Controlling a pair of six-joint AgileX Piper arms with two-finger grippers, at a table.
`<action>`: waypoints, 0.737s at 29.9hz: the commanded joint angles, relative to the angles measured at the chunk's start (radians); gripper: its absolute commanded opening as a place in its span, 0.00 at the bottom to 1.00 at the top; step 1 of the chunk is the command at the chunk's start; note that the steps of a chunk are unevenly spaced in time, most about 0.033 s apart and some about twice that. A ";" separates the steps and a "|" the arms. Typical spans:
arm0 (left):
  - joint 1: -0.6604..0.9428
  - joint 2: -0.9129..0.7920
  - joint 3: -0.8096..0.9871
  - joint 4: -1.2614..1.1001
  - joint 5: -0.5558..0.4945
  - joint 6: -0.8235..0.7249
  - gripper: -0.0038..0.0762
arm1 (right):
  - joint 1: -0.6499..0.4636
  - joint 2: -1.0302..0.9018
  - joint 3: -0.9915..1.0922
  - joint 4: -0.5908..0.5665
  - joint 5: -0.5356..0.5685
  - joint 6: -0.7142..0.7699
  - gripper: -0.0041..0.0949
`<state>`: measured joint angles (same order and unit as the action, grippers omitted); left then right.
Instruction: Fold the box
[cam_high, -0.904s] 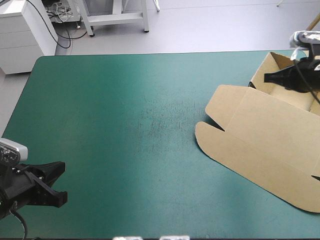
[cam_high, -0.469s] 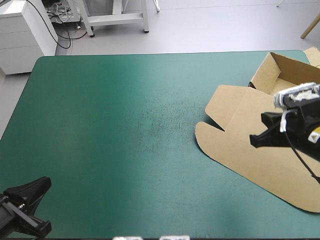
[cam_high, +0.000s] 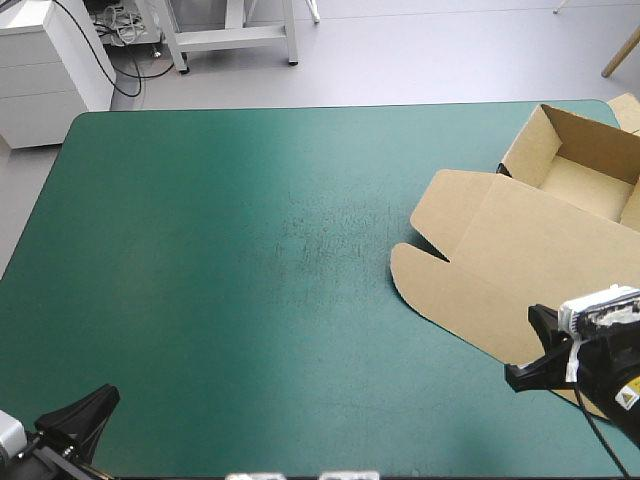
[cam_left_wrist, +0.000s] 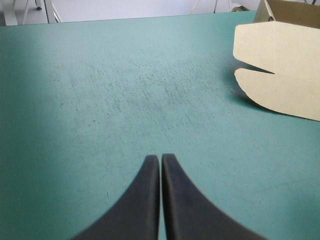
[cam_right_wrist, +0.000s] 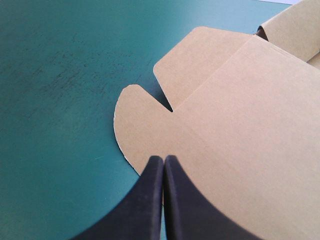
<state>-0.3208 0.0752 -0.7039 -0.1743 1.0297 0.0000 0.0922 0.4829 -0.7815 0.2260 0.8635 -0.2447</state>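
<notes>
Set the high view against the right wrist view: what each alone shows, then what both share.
Only the high view: the left gripper, at the near left corner of the teal-green cover. Only the right wrist view: nothing more. Both: the right gripper shut, over the lid's rounded edge; the box, its lid flat with a notch between two flaps, on the cover.

**Box** (cam_high: 545, 265): brown board, matt and smooth, with clean cut edges and pressed crease lines. The inner and outer faces have the same paper-like finish.

**Surface** (cam_high: 180, 230): a teal-green cover (cam_left_wrist: 75, 125), matt and finely grained, marked near its middle by faint dark scuffs and hairline scratches.

**Left gripper** (cam_left_wrist: 160, 157) and **right gripper** (cam_right_wrist: 163, 158): black fingers (cam_left_wrist: 142, 200), smooth and plastic-like, with only a dull sheen on their curved backs.
</notes>
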 joint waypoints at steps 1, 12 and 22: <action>-0.001 -0.052 0.059 -0.017 -0.123 0.034 0.04 | 0.002 -0.069 0.065 0.010 -0.122 0.017 0.02; -0.001 -0.101 0.218 -0.016 -0.246 0.081 0.04 | 0.002 -0.298 0.302 -0.021 -0.313 0.032 0.02; -0.001 -0.101 0.226 -0.018 -0.268 0.091 0.04 | 0.002 -0.424 0.381 -0.058 -0.324 0.024 0.02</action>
<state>-0.3208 -0.0169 -0.4552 -0.1776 0.8428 0.0933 0.0922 0.0637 -0.3777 0.1779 0.6220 -0.2147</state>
